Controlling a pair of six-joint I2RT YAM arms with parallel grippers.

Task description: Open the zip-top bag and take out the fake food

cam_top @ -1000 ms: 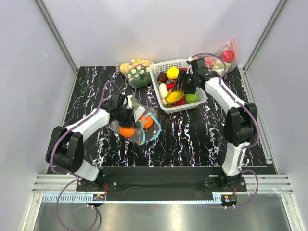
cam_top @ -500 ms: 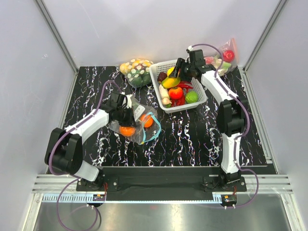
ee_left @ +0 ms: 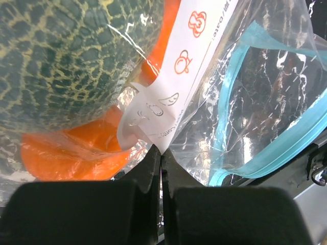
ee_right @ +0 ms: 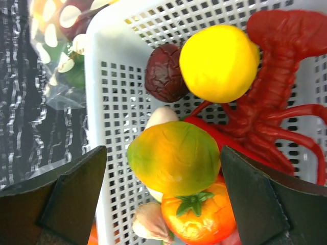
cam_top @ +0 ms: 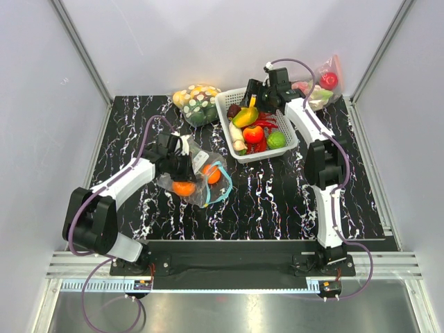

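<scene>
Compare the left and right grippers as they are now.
The left gripper is shut, pinching the clear plastic of the zip-top bag; the right gripper is open and holds nothing. The left gripper sits low over the marbled table; the right gripper hangs above the white basket, over a yellow-green fruit lying in it. Both are black.

We see the zip-top bag (ee_left: 265, 92) as thin, clear, crinkled plastic film catching glints, its teal zip strip (ee_left: 276, 149) smooth. The fake food (ee_left: 66, 56) inside shows a rough, netted green rind and smooth orange skin. The basket (ee_right: 117, 127) is white, perforated matt plastic. The tabletop (cam_top: 277, 194) is glossy, black and marble-patterned.
</scene>
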